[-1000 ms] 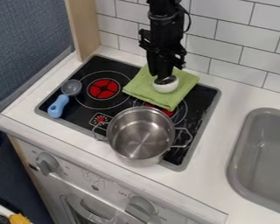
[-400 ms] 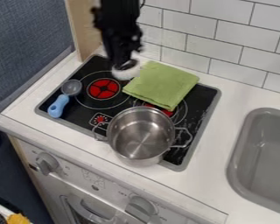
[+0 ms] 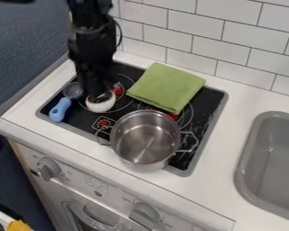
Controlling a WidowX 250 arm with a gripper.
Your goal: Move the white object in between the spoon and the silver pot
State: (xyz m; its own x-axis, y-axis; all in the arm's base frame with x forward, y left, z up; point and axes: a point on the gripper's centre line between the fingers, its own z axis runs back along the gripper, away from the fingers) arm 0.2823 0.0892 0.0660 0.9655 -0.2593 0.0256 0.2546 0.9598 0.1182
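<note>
In the camera view, the white object (image 3: pixel 101 106) is rounded, with a dark patch on top, and sits left of centre between the blue-handled spoon (image 3: pixel 61 108) and the silver pot (image 3: pixel 146 140). The black gripper (image 3: pixel 100 96) has it pinched by its top, closed as far as it allows. A folded green towel (image 3: pixel 165 88) lies on the black stove (image 3: pixel 208 101), under a white tiled wall (image 3: pixel 237 47); a grey sink (image 3: pixel 248 155) is at right. Since the last frame, gripper and object have moved left, away from the towel.
</note>
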